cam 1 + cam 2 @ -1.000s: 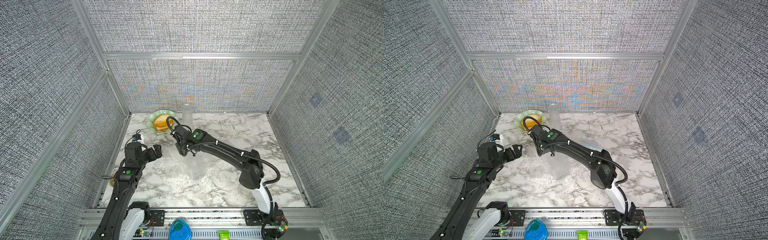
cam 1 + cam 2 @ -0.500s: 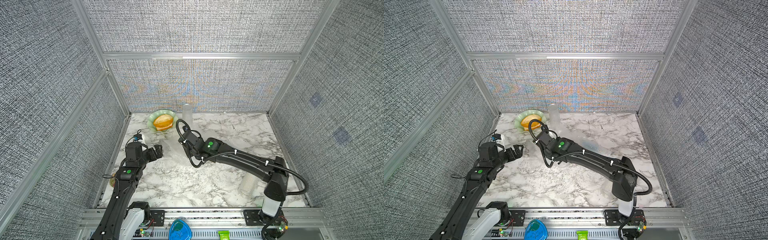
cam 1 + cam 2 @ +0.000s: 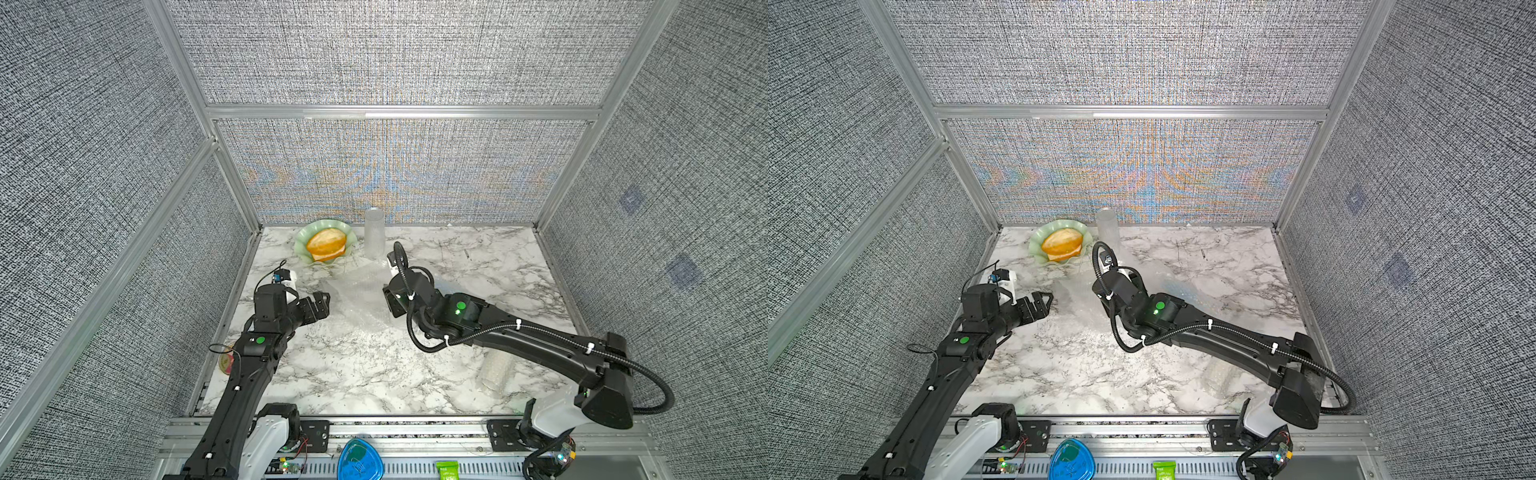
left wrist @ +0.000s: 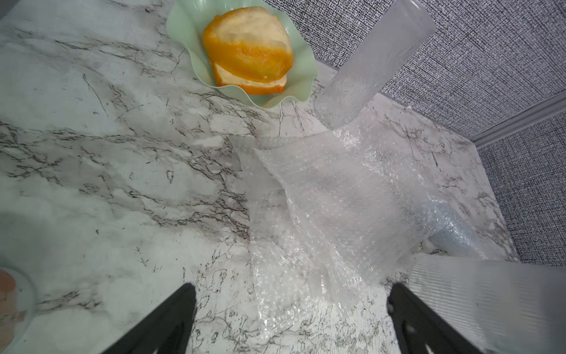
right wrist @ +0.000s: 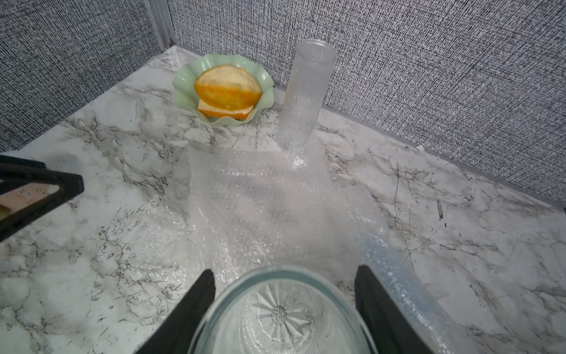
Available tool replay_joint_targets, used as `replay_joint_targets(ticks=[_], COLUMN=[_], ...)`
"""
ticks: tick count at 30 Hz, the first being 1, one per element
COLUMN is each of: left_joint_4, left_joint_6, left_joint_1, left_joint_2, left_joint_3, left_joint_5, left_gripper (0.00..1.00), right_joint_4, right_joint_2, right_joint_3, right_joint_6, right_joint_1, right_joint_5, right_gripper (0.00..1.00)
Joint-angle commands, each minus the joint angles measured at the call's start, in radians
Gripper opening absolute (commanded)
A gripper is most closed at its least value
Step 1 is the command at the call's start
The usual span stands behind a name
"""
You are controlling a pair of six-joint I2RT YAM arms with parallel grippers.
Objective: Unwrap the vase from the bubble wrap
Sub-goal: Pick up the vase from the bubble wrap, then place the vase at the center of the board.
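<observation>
A clear glass vase [image 5: 280, 314] with a star-cut base sits between the fingers of my right gripper [image 5: 284, 271], which is shut on it above the table's middle. The vase is bare where it shows. A crinkled sheet of bubble wrap [image 3: 357, 299] [image 3: 1077, 299] [image 5: 260, 199] lies spread on the marble just beyond the vase. My left gripper [image 4: 292, 286] [image 3: 320, 305] hangs open over the sheet's near edge [image 4: 321, 208] with nothing between its fingers. In both top views the right wrist hides the vase.
At the back stand a green scalloped dish [image 3: 326, 245] holding an orange-yellow piece, and a tall clear glass cylinder [image 3: 374, 232]. A bluish bubble-wrapped roll [image 5: 392, 275] lies beside the right gripper. Another roll [image 3: 494, 370] lies under the right arm. Grey walls enclose three sides.
My right arm has swung rightward across the table with the vase, and the bubble wrap sheet now lies uncovered. The left arm has barely moved.
</observation>
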Motion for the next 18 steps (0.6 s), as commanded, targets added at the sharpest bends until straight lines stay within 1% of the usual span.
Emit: replay_joint_targets(ticks=[1, 3, 11, 18], left_joint_4=[0.044, 0.046, 0.063, 0.080], left_joint_6=[0.012, 0.013, 0.028, 0.039], left_joint_1=[0.002, 0.002, 0.002, 0.002], left_joint_2=[0.006, 0.015, 0.047, 0.063], left_joint_3=[-0.002, -0.003, -0.007, -0.011], left_joint_5=[0.034, 0.039, 0.089, 0.123], left_gripper=[1.00, 0.99, 1.00, 1.00], right_joint_4=[0.151, 0.170, 0.182, 0.162], right_joint_2=[-0.007, 0.000, 0.047, 0.147], right_joint_3=[0.005, 0.013, 0.097, 0.242], right_joint_6=[-0.061, -0.069, -0.058, -0.070], right_joint_1=[-0.023, -0.049, -0.213, -0.382], right_joint_5=[0.017, -0.005, -0.154, -0.217], right_gripper=[0.45, 0.45, 0.45, 0.45])
